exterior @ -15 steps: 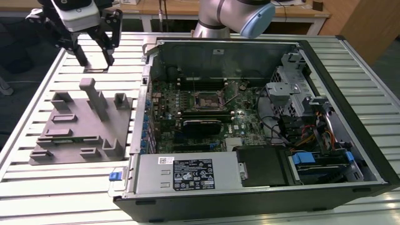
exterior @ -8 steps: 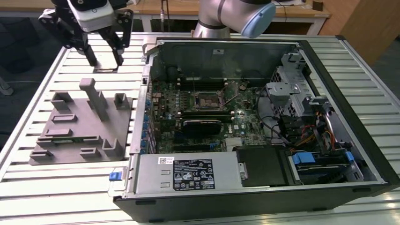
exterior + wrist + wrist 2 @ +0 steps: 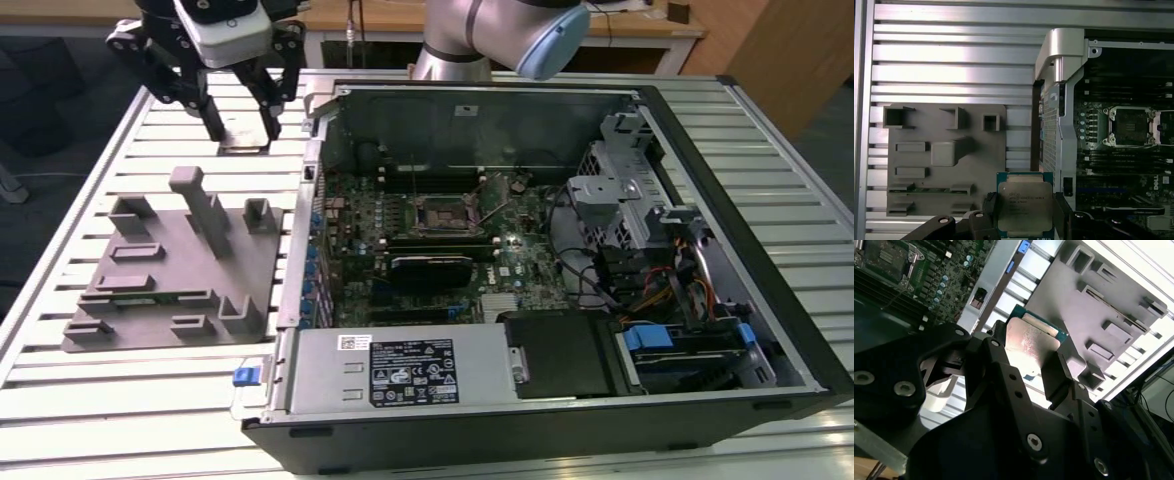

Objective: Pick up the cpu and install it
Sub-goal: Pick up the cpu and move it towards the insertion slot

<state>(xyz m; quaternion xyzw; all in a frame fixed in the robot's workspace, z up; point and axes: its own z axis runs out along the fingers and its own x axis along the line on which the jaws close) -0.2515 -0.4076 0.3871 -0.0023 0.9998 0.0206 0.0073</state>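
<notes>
The cpu (image 3: 1024, 202) is a small square chip with a pale silver top and a green edge. My gripper (image 3: 1025, 212) is shut on it, one black finger on each side. In the exterior view the gripper (image 3: 244, 132) holds the cpu (image 3: 248, 138) well above the slatted table, beyond the far end of the grey fixture (image 3: 174, 270) and outside the computer case. In the second wrist view the cpu (image 3: 1031, 340) sits between the fingers (image 3: 996, 352). The dark square socket (image 3: 445, 215) lies open on the motherboard, also seen in the first wrist view as the socket (image 3: 1130, 126).
The open computer case (image 3: 747, 200) lies on its side on the slatted table (image 3: 94, 400), its metal wall (image 3: 1061, 75) standing between the gripper and the motherboard. The grey fixture (image 3: 944, 160) has upright posts. Cables and drive bays fill the case at the exterior view's right.
</notes>
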